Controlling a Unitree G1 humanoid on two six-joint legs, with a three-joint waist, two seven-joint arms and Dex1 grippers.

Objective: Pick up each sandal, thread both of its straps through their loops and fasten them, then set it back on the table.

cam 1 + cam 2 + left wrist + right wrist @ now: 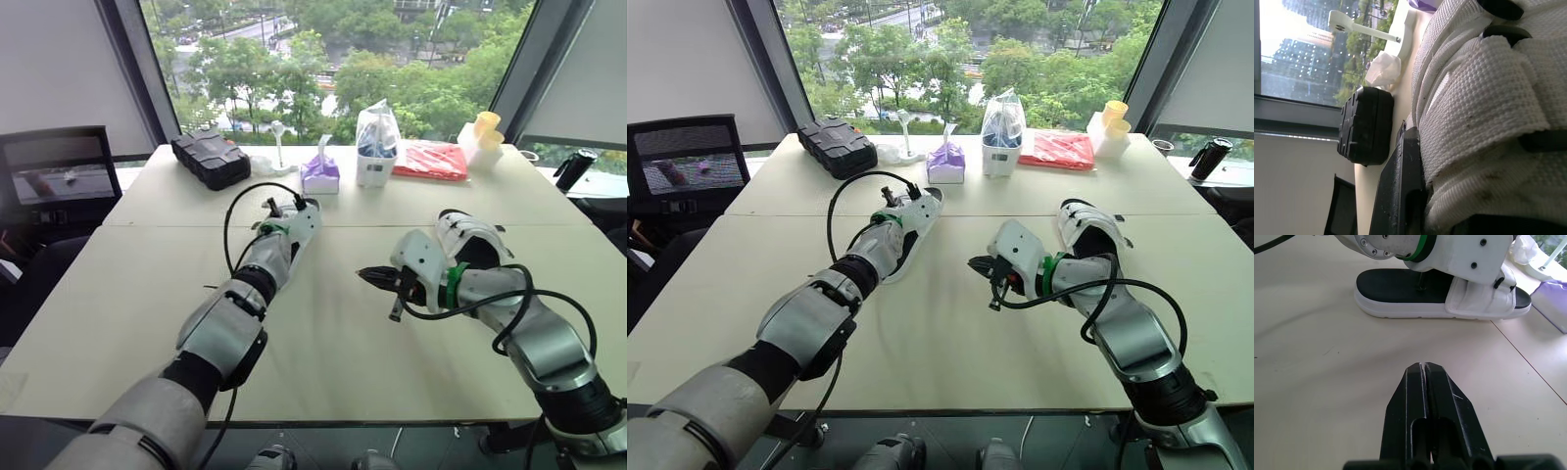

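Note:
The left sandal [893,266], white with a black footbed, lies flat on the table ahead of my left arm. My left gripper [297,213] rests on its white woven straps [1484,98]. In the left wrist view one black finger [1400,196] presses against the strap, and the gripper looks shut on it. The right sandal [472,238] lies just beyond my right wrist, untouched. Shut and holding nothing, my right gripper [1425,369] hovers low over bare table. It points toward the left sandal [1400,289], a short way from it.
Along the far edge stand a black case [211,159], a white stand [279,147], a purple tissue box [319,174], a plastic bag with a box [376,142], a red packet [431,162] and yellow cups [487,132]. A chair [54,181] stands to the left.

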